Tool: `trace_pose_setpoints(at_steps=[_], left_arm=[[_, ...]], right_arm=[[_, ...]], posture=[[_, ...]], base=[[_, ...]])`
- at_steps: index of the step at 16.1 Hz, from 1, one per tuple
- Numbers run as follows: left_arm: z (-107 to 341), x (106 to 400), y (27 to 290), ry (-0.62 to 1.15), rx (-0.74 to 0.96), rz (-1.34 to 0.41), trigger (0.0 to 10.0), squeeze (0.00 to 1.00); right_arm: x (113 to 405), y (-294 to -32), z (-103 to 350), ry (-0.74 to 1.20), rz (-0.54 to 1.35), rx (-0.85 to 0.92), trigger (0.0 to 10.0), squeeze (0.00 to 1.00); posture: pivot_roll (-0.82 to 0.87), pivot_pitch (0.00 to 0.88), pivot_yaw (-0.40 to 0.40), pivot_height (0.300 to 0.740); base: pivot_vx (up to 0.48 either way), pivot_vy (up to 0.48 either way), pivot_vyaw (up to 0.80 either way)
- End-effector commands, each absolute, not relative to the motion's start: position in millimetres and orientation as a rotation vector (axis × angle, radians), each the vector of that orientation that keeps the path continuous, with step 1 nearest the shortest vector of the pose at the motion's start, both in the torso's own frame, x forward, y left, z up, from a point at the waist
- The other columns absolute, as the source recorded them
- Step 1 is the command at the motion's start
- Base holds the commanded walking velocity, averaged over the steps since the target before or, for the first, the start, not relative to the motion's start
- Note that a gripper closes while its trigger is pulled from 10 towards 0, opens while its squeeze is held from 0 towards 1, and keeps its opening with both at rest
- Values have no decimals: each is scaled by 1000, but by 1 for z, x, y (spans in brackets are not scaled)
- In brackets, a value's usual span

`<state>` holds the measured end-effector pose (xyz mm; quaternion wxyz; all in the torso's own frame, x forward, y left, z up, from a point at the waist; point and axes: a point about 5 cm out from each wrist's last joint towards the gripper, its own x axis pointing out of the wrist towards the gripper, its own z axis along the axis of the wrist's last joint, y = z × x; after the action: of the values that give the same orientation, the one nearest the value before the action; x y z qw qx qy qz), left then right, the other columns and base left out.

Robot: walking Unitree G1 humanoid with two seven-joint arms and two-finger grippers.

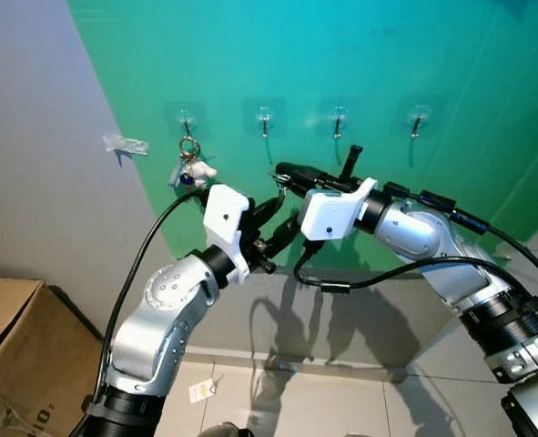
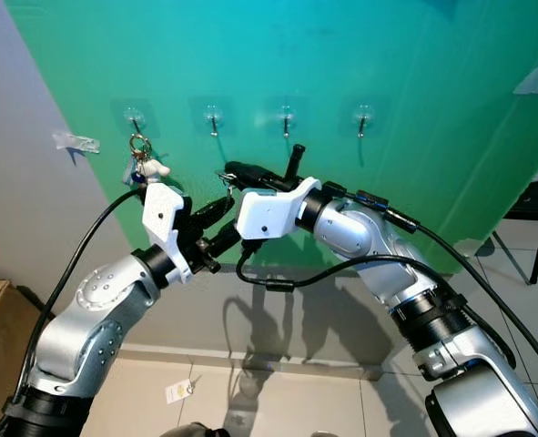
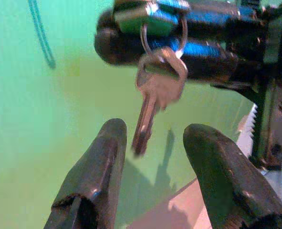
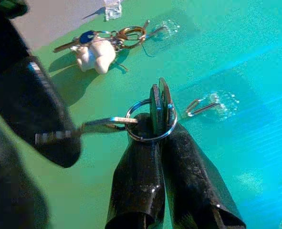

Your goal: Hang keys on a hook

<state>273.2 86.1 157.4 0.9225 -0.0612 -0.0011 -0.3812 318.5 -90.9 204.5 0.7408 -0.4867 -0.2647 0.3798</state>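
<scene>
Right wrist view: the right gripper (image 4: pixel 160 129) has its jaws clamped on the ring of the keys (image 4: pixel 148 119), one key dangling toward the left gripper (image 3: pixel 155 157), whose jaws stand parted just beneath it. The second hook (image 1: pixel 265 118) lies above the right gripper, the nearer arm; the first hook already carries another bunch (image 1: pixel 189 168).

Leftmost hook (image 1: pixel 186 120) taken by hanging key bunch (image 1: pixel 189 167); three hooks (image 1: pixel 339 119) to its right bare, open wall around them; left gripper (image 1: pixel 282 218) crowds space beneath right gripper (image 1: pixel 280 171).
</scene>
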Motion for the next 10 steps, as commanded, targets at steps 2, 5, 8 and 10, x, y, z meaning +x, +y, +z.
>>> trace_pose_setpoints(at_steps=[2,5,8,10], left_arm=[[162,277,85,-21,-135,-792,10000,0],[164,279,83,-32,-136,-798,10000,0],[165,280,83,-38,-138,-797,10000,0],[167,280,84,-45,-132,-796,10000,0]], right_arm=[[322,-92,222,-651,804,-1075,0,0],[318,-85,230,-696,818,-1063,0,0],[316,-83,231,-708,825,-1057,0,0],[314,-84,226,-699,833,-1057,0,0]], posture=[[-131,7,92,740],[-135,8,96,740],[-136,7,97,740],[-135,8,97,740]], base=[[0,0,0],[0,0,0],[0,0,0],[0,0,0]])
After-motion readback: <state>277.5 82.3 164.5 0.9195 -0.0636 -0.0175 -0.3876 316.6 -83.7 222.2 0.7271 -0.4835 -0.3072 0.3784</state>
